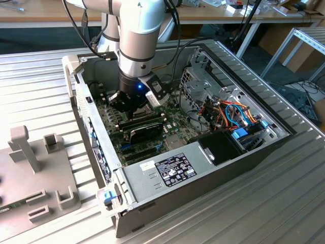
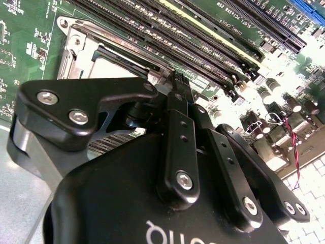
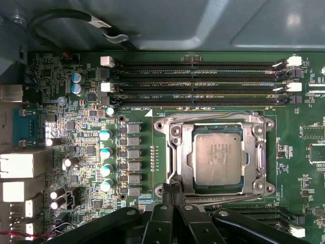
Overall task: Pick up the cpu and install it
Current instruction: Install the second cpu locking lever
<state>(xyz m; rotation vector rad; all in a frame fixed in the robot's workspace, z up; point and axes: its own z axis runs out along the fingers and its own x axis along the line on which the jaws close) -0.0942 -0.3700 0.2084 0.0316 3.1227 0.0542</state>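
Ribbed metal worktop (image 1: pixel 45 76) carries the open computer case (image 1: pixel 213 168). My claw (image 3: pixel 174 187), fingers together and empty, hovers beside the cpu (image 3: pixel 218 157) seated in its socket; placement looks complete.

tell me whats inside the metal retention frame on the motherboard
In the first wrist view the cpu lies flat inside the retention frame, its silver-grey top showing. The socket beneath it is covered, so its contacts cannot be seen.
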